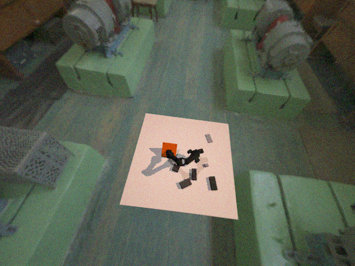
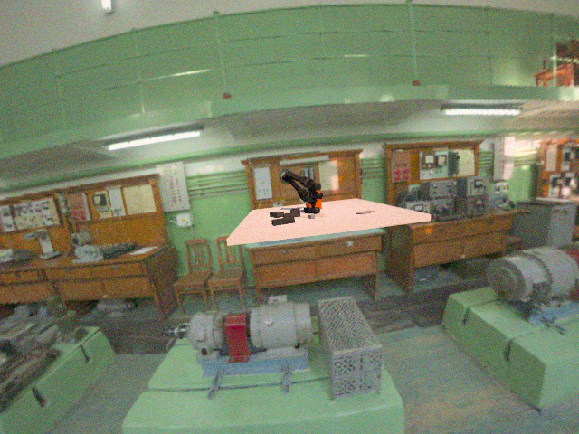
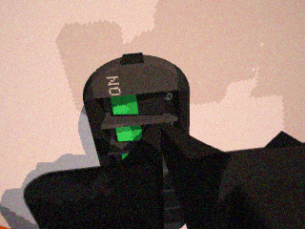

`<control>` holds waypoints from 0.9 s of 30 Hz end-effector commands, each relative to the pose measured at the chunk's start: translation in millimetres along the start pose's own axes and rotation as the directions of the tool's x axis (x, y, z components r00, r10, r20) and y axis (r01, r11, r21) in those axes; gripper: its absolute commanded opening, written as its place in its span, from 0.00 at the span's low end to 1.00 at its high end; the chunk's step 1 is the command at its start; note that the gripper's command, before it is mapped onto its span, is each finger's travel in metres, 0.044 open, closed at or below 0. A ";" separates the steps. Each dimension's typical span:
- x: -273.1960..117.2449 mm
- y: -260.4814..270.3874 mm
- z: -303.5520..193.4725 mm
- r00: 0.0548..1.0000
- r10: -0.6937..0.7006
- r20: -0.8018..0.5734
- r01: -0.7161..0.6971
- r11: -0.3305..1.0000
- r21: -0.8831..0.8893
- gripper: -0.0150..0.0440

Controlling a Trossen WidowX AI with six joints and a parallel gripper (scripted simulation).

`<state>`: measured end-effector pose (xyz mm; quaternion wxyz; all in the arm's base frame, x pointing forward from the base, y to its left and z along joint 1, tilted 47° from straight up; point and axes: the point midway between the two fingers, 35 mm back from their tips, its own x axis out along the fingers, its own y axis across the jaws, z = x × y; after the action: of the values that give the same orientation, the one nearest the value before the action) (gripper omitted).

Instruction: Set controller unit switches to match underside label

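The dark grey controller unit [image 3: 138, 76] sits on the bench with its switch side up in the wrist view, its rounded end and ON mark showing. Green ends of the switch nearest the rounded end [image 3: 125, 106] and of the one beside it [image 3: 129, 134] show; a sliver of a third green end is visible. Their tilt is hard to tell. A numeral, seemingly 6, is beside the first. My gripper [image 3: 158, 128] is shut and empty, its tips over the unit's middle, covering the other switches. Contact cannot be told. The label is hidden. In the top view the unit merges with the arm.
The pale bench [image 1: 137, 185] [image 2: 261, 233] carries dark blocks [image 1: 193, 174] [image 1: 185, 183] [image 1: 212, 183], another dark block near the arm [image 1: 175, 168], a small grey part [image 1: 205, 165] and a flat grey plate [image 1: 208, 138] [image 2: 365, 212]. The orange base plate [image 1: 170, 146] is at the arm's foot.
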<state>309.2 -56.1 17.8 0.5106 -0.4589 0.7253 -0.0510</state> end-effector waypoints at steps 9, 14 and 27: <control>2.6 1.1 -1.8 1.000 0.000 -0.008 0.000 1.000 -0.008 0.25; 2.6 1.1 -1.8 1.000 0.000 -0.008 0.000 1.000 -0.008 0.25; -42.2 1.3 0.4 1.000 0.001 -0.007 -0.001 1.000 -0.008 0.25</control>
<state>311.2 -26.1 44.6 0.5072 -0.4661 0.7234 -0.0471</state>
